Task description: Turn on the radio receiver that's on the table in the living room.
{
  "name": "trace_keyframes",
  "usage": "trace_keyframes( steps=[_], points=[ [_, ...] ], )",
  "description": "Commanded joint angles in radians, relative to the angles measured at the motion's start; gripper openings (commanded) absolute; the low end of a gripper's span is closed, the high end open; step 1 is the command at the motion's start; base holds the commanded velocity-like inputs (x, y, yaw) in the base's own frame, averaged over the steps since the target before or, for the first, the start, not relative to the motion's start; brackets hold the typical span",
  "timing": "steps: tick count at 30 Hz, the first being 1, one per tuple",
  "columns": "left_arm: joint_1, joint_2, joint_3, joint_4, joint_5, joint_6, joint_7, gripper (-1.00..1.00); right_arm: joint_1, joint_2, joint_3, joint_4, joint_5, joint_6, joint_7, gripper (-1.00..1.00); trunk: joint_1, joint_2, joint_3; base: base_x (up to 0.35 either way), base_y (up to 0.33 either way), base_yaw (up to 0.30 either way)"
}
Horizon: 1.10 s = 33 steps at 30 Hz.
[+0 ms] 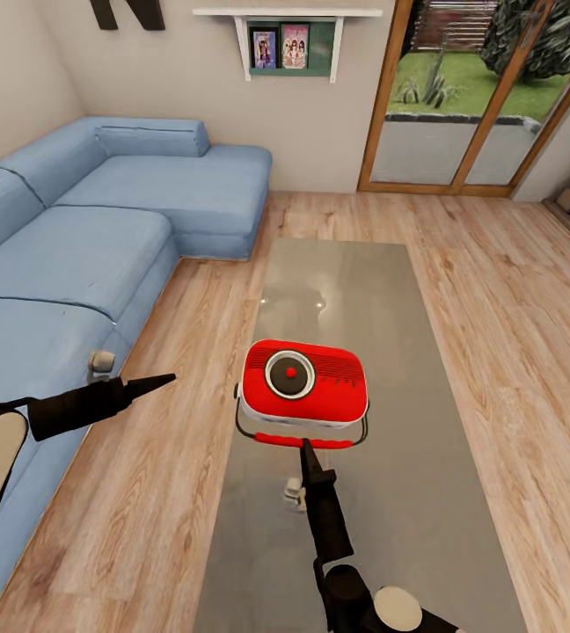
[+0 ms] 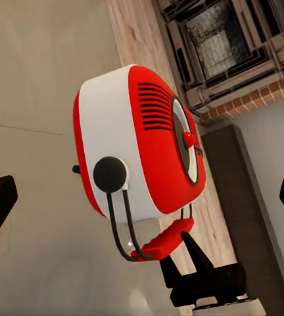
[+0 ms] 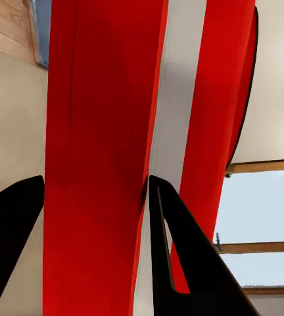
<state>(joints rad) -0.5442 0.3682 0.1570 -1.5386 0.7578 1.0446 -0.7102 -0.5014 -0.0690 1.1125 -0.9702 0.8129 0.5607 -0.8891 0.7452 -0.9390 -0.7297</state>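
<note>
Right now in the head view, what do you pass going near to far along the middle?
Right gripper → radio receiver → bare far stretch of the table → wood floor → wall shelf.

Blue sofa (image 1: pixel 83 237); wall shelf (image 1: pixel 289 35)

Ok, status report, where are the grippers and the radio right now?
Right gripper at the radio, fingers open around its red handle bar. Left gripper off to the side over the floor, open. Radio flat on the table, dial up. Nothing in the way.
</note>
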Motion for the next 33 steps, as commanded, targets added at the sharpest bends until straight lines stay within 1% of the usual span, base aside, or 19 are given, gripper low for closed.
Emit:
trace_keyframes(
  steps=[1, 11, 13, 15, 16, 17, 19, 20, 22, 23, 24, 26, 27, 28, 30, 31, 33],
  points=[
    [0.0, 0.0, 0.0, 0.0, 0.0, 0.0, 0.0, 1.0, 0.0, 0.0, 0.0, -0.001, 0.008, 0.006, -0.002, -1.0, 0.0, 0.0, 0.0, 0.0, 0.0, 0.0],
    [0.0, -0.002, 0.0, 0.0, 0.001, 0.0, 0.0, 1.0, -0.01, 0.002, 0.003, 0.002, 0.01, 0.005, 0.001, -1.0, 0.0, 0.0, 0.0, 0.0, 0.0, 0.0],
    [0.0, -0.014, -0.002, 0.0, 0.002, 0.0, 0.001, 1.0, -0.011, 0.003, 0.004, 0.008, 0.011, 0.007, 0.004, -1.0, 0.0, 0.0, 0.0, 0.0, 0.0, 0.0],
    [0.0, -0.04, -0.003, 0.0, 0.001, 0.0, 0.003, 1.0, -0.011, 0.006, 0.007, 0.054, 0.011, 0.007, 0.004, -1.0, 0.0, 0.0, 0.0, 0.0, 0.0, 0.0],
    [0.0, -0.048, -0.003, 0.0, 0.0, 0.0, 0.004, 1.0, -0.011, 0.009, 0.009, 0.074, 0.011, 0.007, 0.003, -1.0, 0.0, 0.0, 0.0, 0.0, 0.0, 0.0],
    [-0.001, -0.065, -0.003, -0.001, -0.003, 0.0, 0.006, 1.0, -0.011, 0.021, 0.012, 0.119, 0.011, 0.005, 0.0, -1.0, 0.0, 0.0, 0.0, 0.0, 0.0, 0.0],
    [-0.003, -0.1, -0.004, -0.001, -0.01, 0.0, 0.009, 1.0, -0.011, 0.067, 0.014, 0.215, 0.01, -0.005, -0.007, -1.0, 0.0, 0.0, 0.0, 0.0, 0.0, 0.0],
    [-0.004, -0.107, -0.004, -0.001, -0.012, 0.0, 0.01, 1.0, -0.011, 0.076, 0.014, 0.233, 0.01, -0.01, -0.009, -1.0, 0.0, 0.0, 0.0, 0.0, 0.0, 0.0],
    [-0.006, -0.128, -0.005, -0.001, -0.025, 0.0, 0.011, 1.0, -0.011, 0.103, 0.015, 0.287, 0.01, -0.041, -0.018, -1.0, 0.0, 0.0, 0.0, 0.0, 0.0, 0.0],
    [-0.006, -0.135, -0.008, -0.001, -0.032, 0.0, 0.012, 1.0, -0.011, 0.109, 0.016, 0.298, 0.01, -0.048, -0.02, -1.0, 0.0, 0.0, 0.0, 0.0, 0.0, 0.0],
    [-0.006, -0.157, -0.048, 0.0, -0.061, 0.0, 0.012, 1.0, -0.011, 0.123, 0.017, 0.332, 0.011, -0.06, -0.022, -1.0, 0.0, 0.0, 0.0, 0.0, 0.0, 0.0],
    [-0.006, -0.174, -0.09, 0.0, -0.089, 0.0, 0.014, 1.0, -0.011, 0.138, 0.018, 0.36, 0.011, -0.064, -0.022, -1.0, 0.0, 0.0, 0.0, 0.0, 0.0, 0.0],
    [-0.006, -0.203, -0.121, 0.001, -0.118, 0.0, 0.035, 1.0, -0.011, 0.155, 0.017, 0.388, 0.011, -0.072, -0.023, -1.0, 0.0, 0.0, 0.0, 0.0, 0.0, 0.0],
    [-0.006, -0.212, -0.126, 0.001, -0.124, 0.0, 0.045, 1.0, -0.011, 0.159, 0.017, 0.393, 0.011, -0.076, -0.023, -1.0, 0.0, 0.0, 0.0, 0.0, 0.0, 0.0],
    [-0.006, -0.244, -0.146, 0.001, -0.14, 0.0, 0.086, 1.0, -0.011, 0.169, 0.017, 0.405, 0.01, -0.091, -0.023, -1.0, 0.0, 0.0, 0.0, 0.0, 0.0, 0.0],
    [-0.006, -0.25, -0.153, 0.001, -0.143, 0.0, 0.095, 1.0, -0.011, 0.171, 0.018, 0.407, 0.01, -0.093, -0.023, -1.0, 0.0, 0.0, 0.0, 0.0, 0.0, 0.0],
    [-0.006, -0.269, -0.187, 0.001, -0.148, 0.0, 0.121, 1.0, -0.011, 0.176, 0.018, 0.411, 0.01, -0.098, -0.024, -1.0, 0.0, 0.0, 0.0, 0.0, 0.0, 0.0]
  ],
)
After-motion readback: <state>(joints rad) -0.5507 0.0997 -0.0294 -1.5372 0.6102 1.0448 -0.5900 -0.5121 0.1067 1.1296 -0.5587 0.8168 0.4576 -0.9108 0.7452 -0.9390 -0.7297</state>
